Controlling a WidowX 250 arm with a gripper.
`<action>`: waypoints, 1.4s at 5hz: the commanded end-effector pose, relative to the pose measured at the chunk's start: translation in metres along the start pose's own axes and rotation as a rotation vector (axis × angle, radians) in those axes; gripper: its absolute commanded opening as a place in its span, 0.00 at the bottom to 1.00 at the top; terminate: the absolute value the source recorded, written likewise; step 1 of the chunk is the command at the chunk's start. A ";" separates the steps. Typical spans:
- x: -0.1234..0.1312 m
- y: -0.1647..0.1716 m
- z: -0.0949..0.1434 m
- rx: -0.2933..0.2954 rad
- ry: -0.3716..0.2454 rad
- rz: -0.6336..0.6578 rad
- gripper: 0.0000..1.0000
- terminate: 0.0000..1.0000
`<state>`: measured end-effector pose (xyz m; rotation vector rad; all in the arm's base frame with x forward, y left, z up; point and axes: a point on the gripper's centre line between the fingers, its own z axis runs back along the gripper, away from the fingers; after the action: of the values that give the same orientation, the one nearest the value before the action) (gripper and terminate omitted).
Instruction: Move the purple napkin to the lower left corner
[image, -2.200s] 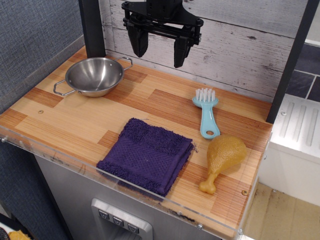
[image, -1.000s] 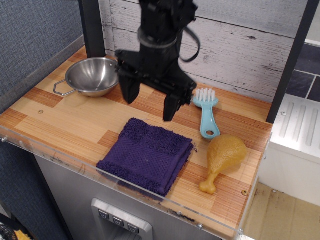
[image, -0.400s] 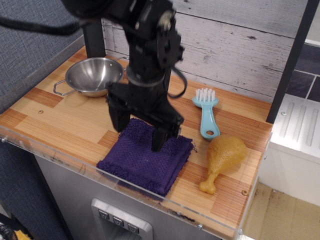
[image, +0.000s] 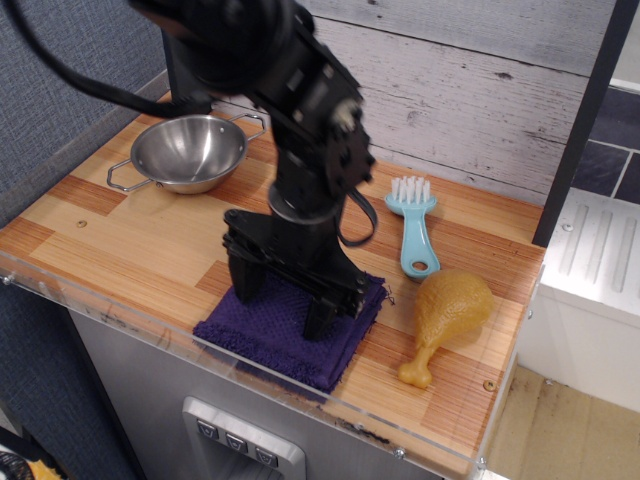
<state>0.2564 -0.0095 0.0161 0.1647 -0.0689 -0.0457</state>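
Purple napkin (image: 290, 335) flat on the striped wooden worktop (image: 120, 240), near the front edge and about midway along it, just behind the clear acrylic lip (image: 110, 315); well apart from the lower left corner (image: 25, 262). Black claw (image: 279, 303) down over the napkin, jaws spread wide, released; one fingertip at the napkin's left side, the other planted on the cloth toward its right; contact likely but hard to confirm. Steel bowl (image: 188, 152) at the back left, upright. Light blue brush (image: 413, 228) right of the arm, bristles toward the wall; yellow chicken drumstick (image: 445, 320) just in front of the brush, beside the napkin's right edge, not touching.
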 end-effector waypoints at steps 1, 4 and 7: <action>-0.003 -0.001 -0.036 0.034 0.006 -0.011 1.00 0.00; -0.048 0.130 -0.036 0.001 0.080 0.195 1.00 0.00; -0.054 0.225 -0.019 -0.072 0.023 0.204 1.00 0.00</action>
<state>0.2197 0.2052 0.0254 0.0553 -0.0423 0.1287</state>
